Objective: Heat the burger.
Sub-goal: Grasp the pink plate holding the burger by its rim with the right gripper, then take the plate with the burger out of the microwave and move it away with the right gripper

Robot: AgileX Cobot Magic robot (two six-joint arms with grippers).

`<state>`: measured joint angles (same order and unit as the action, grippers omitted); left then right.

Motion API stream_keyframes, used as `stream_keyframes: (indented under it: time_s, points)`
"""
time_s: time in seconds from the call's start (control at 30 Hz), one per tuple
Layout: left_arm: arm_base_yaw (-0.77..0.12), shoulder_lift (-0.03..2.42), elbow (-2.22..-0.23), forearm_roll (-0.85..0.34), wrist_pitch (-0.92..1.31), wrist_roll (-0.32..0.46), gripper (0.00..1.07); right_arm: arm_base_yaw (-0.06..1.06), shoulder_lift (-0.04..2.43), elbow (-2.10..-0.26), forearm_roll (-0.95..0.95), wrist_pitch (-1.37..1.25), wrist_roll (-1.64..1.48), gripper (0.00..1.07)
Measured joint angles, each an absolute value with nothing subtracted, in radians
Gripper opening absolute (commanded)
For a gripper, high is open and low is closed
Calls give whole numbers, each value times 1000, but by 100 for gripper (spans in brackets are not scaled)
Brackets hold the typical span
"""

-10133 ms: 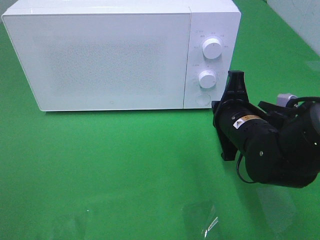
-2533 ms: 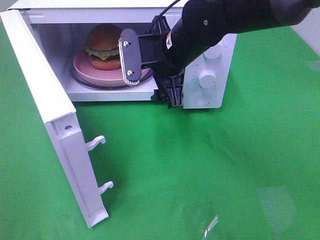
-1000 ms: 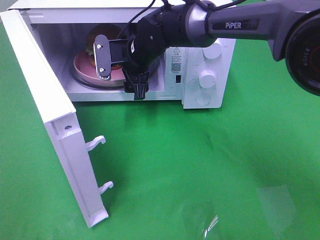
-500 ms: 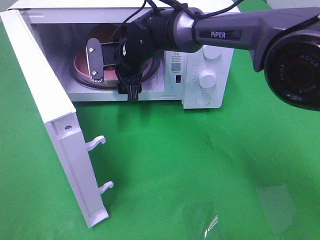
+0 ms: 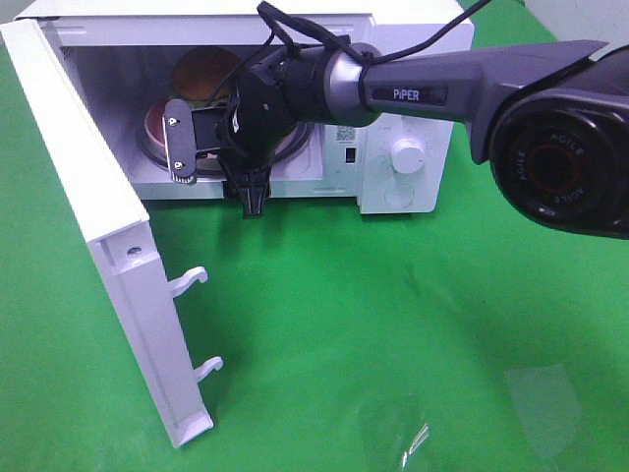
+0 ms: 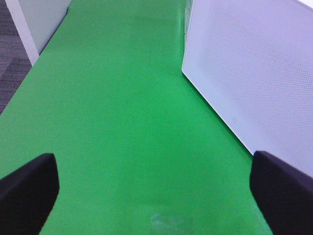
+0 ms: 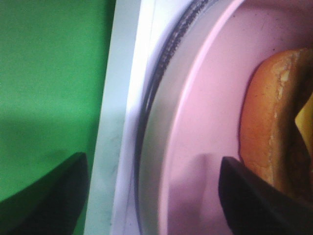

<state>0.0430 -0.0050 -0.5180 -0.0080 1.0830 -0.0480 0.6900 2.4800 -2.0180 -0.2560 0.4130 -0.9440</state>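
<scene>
The green table is seen, with much bare room on the near and right sides. A white microwave is set at the far side. Its door is swung wide open toward the near left.

The right arm is stretched in from the right, across the middle, up to the oven's mouth. The right gripper is held at the front edge of the opening. Its jaws are spread apart and nothing is gripped; one jaw is seen on each side of the pink plate rim.

The burger is found on that plate, inside the oven, just beyond the gripper on the far side. It is round and sits upright.

The left gripper is spread wide and empty, over bare table beside the door's outer face, so the right arm is much nearer. The plate is probably being let go, and the door then needs shutting.
</scene>
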Motion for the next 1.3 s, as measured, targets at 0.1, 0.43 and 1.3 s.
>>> stream_keyframes:
  time_s: [0.1, 0.43, 1.3]
  points:
    - [43, -5, -518, -8, 1083, -48, 98, 690, 2480, -2020, -248, 413, -942, 56]
    - [43, -5, -518, -8, 1083, -48, 98, 696, 2481, -2022, -197, 417, -911, 0]
    - [43, -5, -518, -7, 1083, -48, 98, 693, 2442, -2024, -212, 562, -938, 0]
